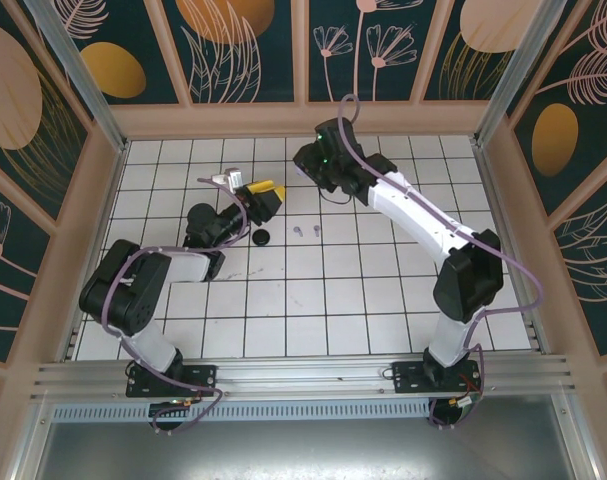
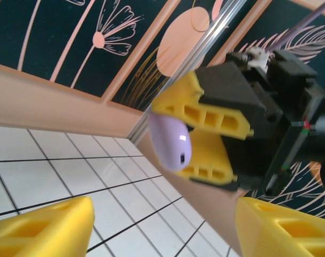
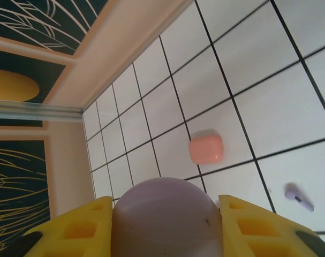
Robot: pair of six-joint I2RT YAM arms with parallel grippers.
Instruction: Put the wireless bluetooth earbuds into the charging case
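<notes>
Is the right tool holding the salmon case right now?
No. The right tool is closed on the lavender case, while the salmon case lies free on the table.

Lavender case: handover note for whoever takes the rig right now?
Right gripper: shut on the lavender case, held off the table; lid looks closed.
Left gripper: open, empty, facing the case.
Two lavender earbuds lie loose on the table; the salmon case sits there too.
Done: lavender case is in hand.
Left: open it and seat both lavender earbuds.
</notes>
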